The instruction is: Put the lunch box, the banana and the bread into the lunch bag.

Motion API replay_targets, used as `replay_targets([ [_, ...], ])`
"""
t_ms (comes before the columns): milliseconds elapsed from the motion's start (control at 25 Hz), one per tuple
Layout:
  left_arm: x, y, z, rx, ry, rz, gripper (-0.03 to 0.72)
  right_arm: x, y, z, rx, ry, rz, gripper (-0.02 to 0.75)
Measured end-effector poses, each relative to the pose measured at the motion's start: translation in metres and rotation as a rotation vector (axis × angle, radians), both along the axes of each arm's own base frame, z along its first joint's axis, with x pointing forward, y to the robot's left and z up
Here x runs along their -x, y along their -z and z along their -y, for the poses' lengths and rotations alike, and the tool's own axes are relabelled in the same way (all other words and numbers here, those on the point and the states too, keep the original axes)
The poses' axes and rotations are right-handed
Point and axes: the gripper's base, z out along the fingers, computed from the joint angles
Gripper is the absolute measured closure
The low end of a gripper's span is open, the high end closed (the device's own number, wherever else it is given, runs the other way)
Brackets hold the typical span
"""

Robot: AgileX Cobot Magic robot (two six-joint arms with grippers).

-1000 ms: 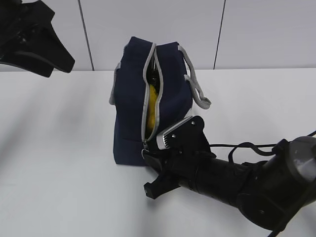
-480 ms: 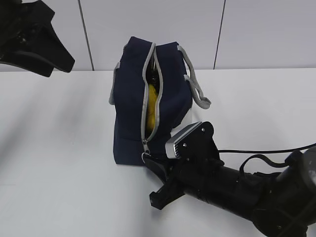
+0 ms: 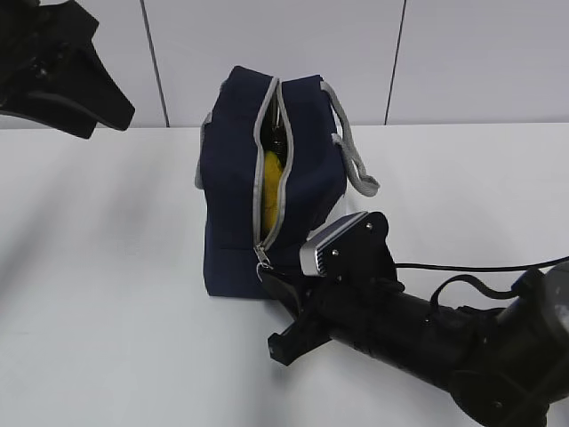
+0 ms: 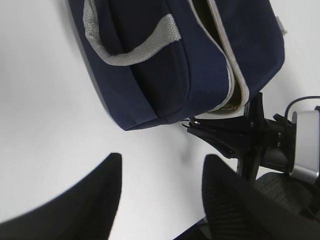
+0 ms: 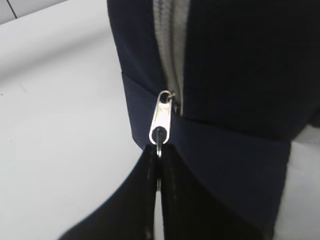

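While the lunch bag sits in much the same place on the white table, its near end now reads slightly differently from a second ago: the body leans a touch more upright and the grey zipper gap looks a little narrower at the bottom, where the slider has crept up from the bag's base. The change is small, so I judge that the closing pull has only just started.

Through the open slit the banana shows as a yellow strip inside the bag; the lunch box and the bread cannot be seen, and I take them to be inside too, hidden by the fabric.

Next in size, the right gripper has shifted a little right and back in along the bag's near end over the last second. Its fingers are pressed together on the ring pull below the silver slider, as the right wrist view shows clearly.

Raised well clear at the far left, the left gripper hangs with its fingers apart, holding nothing, its view looking down on the bag's side and one grey handle.

With the packing apparently done, what remains is to run the zipper shut.
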Motion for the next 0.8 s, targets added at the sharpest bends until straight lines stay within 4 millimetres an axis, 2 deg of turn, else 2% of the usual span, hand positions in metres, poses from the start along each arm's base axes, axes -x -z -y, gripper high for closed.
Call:
replay_targets([
  [360, 0.0, 0.0, 0.0, 0.001, 0.0, 0.0, 0.317, -0.018, -0.004, -0.01, 0.05, 0.01, -0.022, 0.754],
  [800, 0.0, 0.0, 0.0, 0.003, 0.0, -0.001, 0.321, -0.017, -0.001, -0.01, 0.093, -0.002, -0.049, 0.754],
])
